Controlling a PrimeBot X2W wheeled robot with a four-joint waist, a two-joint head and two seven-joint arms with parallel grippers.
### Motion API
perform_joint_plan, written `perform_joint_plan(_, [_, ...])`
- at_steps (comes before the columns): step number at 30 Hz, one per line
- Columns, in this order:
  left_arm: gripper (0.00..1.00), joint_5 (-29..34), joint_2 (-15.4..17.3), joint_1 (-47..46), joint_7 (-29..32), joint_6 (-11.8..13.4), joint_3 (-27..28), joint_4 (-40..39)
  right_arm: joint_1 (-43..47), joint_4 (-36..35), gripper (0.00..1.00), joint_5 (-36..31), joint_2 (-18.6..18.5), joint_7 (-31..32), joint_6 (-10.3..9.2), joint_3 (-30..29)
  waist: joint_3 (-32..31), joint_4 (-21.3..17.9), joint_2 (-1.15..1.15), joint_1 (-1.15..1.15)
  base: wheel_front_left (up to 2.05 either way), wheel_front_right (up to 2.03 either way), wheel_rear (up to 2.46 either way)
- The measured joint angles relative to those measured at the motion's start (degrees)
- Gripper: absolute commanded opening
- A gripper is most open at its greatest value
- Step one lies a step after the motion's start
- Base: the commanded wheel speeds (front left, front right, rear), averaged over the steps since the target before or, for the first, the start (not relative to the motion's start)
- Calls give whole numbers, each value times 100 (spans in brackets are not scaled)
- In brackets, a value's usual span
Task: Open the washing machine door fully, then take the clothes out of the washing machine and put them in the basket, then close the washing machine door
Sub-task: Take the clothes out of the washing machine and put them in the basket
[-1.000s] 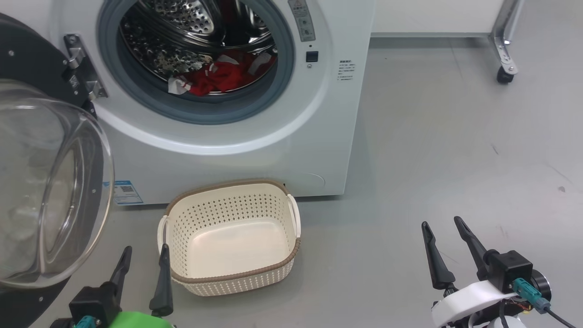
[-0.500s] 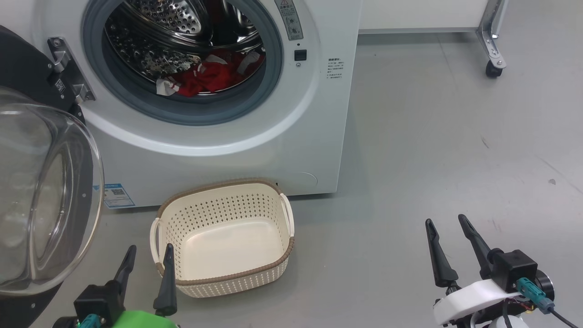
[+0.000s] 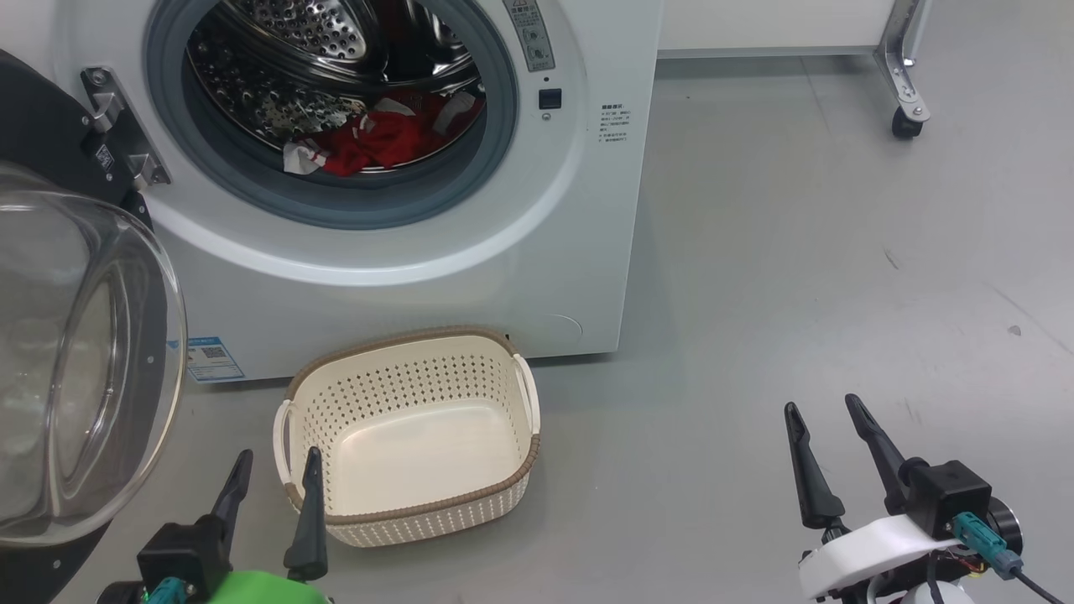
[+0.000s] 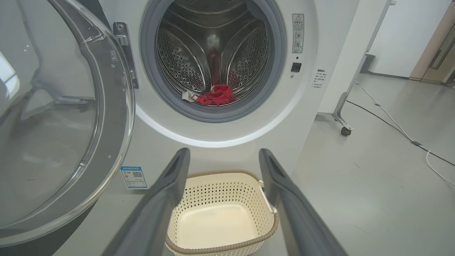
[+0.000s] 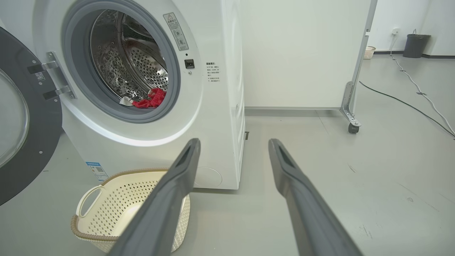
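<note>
Red cloth clothes (image 3: 382, 138): soft, light, floppy. Pinch raised fold. Left fingers (image 3: 309, 512), right fingers (image 3: 807, 470) spread wide, empty.

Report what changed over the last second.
The camera moved: the whole head view slid slightly left. Nothing was gripped or released. Unchanged: door open, clothes in the washing machine, basket empty, left gripper and right gripper open and low.
</note>
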Motion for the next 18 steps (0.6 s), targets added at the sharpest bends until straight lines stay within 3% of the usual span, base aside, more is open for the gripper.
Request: perform_joint_plan(18, [100, 93, -18, 0, 8, 94, -38, -51, 30, -36, 100, 89, 4, 0, -1, 4, 35, -68, 0, 0, 26, -27, 1])
